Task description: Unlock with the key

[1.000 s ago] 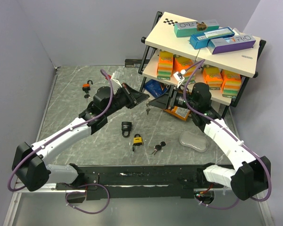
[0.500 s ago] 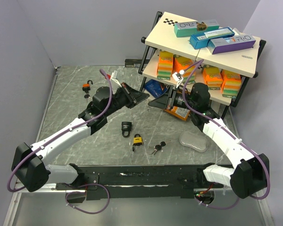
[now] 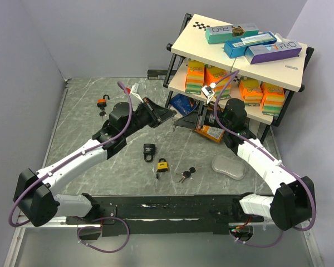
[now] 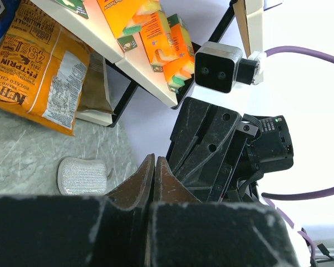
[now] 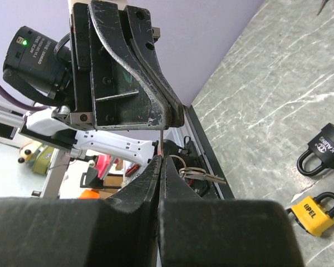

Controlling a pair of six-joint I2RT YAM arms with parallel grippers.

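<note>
We find the key (image 5: 162,144) off the table (image 3: 89,133), in the air between the two arms, which meet tip to tip in front of the shelf. It shows only as a thin metal sliver.

The right gripper (image 5: 160,162) is fully closed on the sliver's lower end. A key ring (image 5: 196,172) with further keys hangs just beside its fingertips. The left gripper (image 5: 172,119) is also closed and appears to pinch the upper end. How much metal it has we cannot tell, and its own wrist view shows nothing between its pads.

**Handling, in our judgement:**
- The key is light, rigid, flat and smooth.
- It will likely pivot or slip in a fingertip pinch.
- The hanging ring adds a small swinging load.
- The sound hold is across the flat head, with the blade left free for insertion.

The black padlock (image 3: 150,149) and yellow padlock (image 3: 163,165) lie on the table near each other. An orange padlock (image 3: 103,102) lies well apart. Each looks compact, hard and comparatively heavy, and is best gripped across the body. We cannot tell which one this key fits.
</note>
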